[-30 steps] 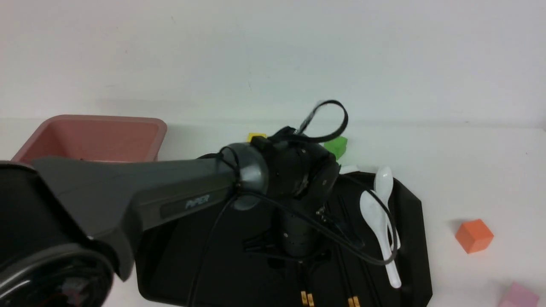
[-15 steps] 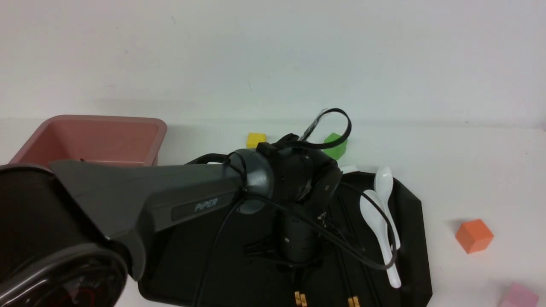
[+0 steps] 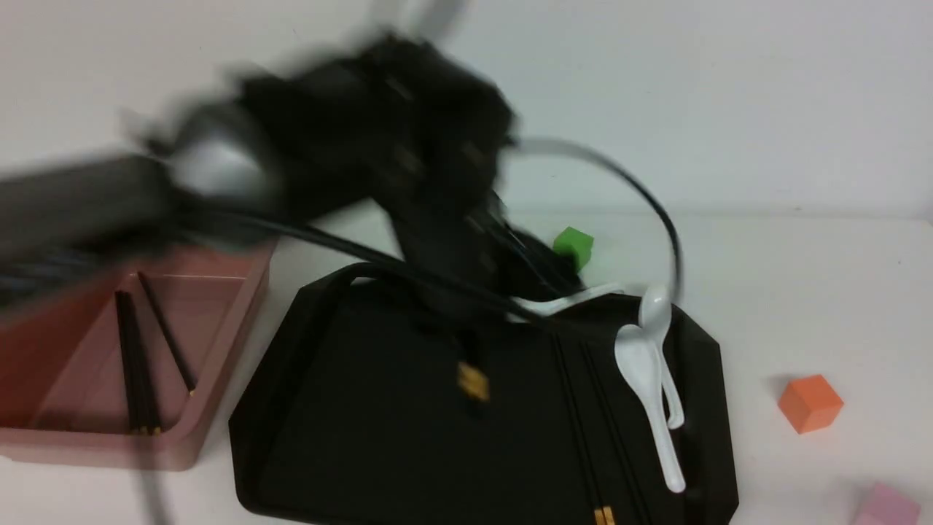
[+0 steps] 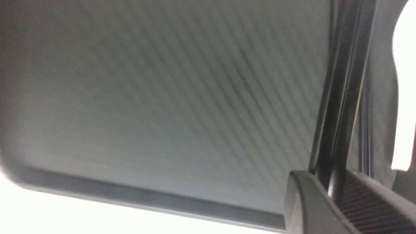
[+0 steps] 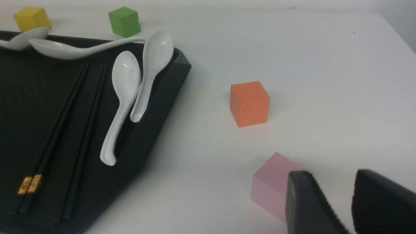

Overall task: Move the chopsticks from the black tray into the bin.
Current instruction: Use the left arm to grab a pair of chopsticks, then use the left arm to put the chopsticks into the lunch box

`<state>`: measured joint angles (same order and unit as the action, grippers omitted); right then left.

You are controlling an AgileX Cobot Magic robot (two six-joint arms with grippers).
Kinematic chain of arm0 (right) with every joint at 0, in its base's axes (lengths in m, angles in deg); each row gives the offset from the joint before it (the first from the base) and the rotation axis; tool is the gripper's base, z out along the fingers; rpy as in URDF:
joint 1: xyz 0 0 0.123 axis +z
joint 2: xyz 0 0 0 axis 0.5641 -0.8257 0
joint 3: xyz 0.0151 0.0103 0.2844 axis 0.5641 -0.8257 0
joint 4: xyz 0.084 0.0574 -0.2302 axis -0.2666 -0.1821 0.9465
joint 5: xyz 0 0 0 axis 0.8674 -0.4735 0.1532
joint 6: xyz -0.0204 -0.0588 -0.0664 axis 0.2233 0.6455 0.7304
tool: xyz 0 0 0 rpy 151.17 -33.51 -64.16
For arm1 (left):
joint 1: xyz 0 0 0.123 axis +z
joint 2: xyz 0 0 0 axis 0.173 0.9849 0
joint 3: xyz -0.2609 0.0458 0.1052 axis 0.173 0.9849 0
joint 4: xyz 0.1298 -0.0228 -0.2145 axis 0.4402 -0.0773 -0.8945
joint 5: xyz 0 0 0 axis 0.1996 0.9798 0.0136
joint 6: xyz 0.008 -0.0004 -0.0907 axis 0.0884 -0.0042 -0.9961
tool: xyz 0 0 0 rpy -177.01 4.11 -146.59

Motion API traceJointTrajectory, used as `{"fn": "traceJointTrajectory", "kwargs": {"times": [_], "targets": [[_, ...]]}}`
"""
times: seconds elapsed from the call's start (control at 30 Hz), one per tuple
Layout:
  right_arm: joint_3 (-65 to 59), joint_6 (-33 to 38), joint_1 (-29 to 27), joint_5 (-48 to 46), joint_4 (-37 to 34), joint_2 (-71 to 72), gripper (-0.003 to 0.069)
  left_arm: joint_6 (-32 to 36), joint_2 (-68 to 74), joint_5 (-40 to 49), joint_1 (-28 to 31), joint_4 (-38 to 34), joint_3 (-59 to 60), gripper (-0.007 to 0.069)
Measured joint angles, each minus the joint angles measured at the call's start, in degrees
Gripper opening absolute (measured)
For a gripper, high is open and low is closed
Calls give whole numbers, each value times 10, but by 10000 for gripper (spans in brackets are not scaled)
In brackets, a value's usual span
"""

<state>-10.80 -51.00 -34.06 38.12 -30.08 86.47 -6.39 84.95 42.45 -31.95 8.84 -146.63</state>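
My left gripper point(image 3: 466, 321), blurred by motion, is above the middle of the black tray point(image 3: 364, 437). It is shut on a pair of chopsticks point(image 3: 472, 380) whose gold bands hang below it. In the left wrist view the fingers point(image 4: 331, 188) pinch the chopsticks point(image 4: 338, 97) over the tray floor point(image 4: 162, 97). A second pair of chopsticks point(image 3: 590, 430) lies on the tray's right side, also in the right wrist view point(image 5: 55, 130). The pink bin point(image 3: 240, 321) at the left holds several chopsticks point(image 3: 135, 364). My right gripper point(image 5: 331, 191) is open and empty over the table.
White soup spoons point(image 3: 645, 372) lie along the tray's right and far edges. A green cube point(image 3: 574, 246) sits behind the tray. An orange cube point(image 3: 810, 402) and a pink cube point(image 3: 885, 504) sit to its right. A yellow cube point(image 5: 32, 18) shows in the right wrist view.
My left arm has risen fast and swung left, lifting one chopstick pair off the tray. The bin's inside has come into view. The other pair and the spoons have not moved.
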Motion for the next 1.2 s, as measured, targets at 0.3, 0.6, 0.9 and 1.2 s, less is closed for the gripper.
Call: {"fn": "traceJointTrajectory", "kwargs": {"times": [0.3,0.6,0.9,1.2], "targets": [[0,0,0,0,1,0,240,127,-166,70,199,39,46,116],[0,0,0,0,0,0,240,254,-109,13,436,-111,128,116],[0,0,0,0,0,0,240,288,16,-77,472,-110,128,121],[0,0,0,0,0,0,240,275,56,-80,472,-106,128,259]]}}
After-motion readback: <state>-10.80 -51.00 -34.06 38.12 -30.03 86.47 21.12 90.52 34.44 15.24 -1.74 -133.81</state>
